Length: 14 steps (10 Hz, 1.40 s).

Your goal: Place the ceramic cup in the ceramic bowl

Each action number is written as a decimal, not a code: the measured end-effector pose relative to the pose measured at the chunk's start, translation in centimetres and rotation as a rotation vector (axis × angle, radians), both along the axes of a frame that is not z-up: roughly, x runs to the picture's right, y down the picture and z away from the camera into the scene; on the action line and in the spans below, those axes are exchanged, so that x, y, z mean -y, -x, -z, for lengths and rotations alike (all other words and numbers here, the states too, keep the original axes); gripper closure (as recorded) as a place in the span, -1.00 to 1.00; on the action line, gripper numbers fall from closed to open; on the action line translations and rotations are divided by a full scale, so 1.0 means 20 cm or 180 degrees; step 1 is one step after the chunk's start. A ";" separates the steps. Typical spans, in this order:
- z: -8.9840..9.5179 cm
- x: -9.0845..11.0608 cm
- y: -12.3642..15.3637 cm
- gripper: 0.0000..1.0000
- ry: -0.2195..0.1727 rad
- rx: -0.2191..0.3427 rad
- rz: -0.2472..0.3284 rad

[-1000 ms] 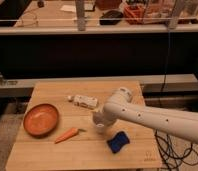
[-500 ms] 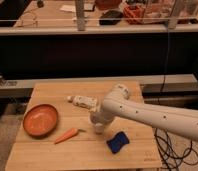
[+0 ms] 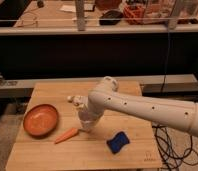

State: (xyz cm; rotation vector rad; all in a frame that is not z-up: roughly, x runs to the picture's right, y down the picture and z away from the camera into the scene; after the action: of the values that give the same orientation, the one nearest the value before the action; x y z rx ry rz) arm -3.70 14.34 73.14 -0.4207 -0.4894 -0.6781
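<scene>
The ceramic bowl, glossy orange-brown and empty, sits at the left of the wooden table. My gripper hangs from the white arm that reaches in from the right. It is low over the table's middle, a short way right of the bowl. A small white rounded shape at the gripper's tip may be the ceramic cup; I cannot tell it apart from the gripper. A small orange carrot lies between the bowl and the gripper.
A white tube-like packet lies just behind the gripper. A blue sponge lies at the front right. A dark counter with clutter runs across the back, and black cables lie on the floor to the right.
The arm's wrist and gripper have shifted a little to the left, toward the bowl and the carrot. The bowl, carrot and sponge have not moved.
</scene>
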 end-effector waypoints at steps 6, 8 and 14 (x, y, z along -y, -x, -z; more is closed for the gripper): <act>0.01 0.01 0.46 1.00 -0.0133 0.0330 0.0377; -0.01 0.02 0.55 1.00 -0.0176 0.0435 0.0501; -0.03 0.08 0.77 1.00 -0.0113 0.0485 0.0603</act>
State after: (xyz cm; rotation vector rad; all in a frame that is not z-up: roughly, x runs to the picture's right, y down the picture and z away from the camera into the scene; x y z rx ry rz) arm -19.06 12.69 73.75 -0.3867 -0.5853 -0.9051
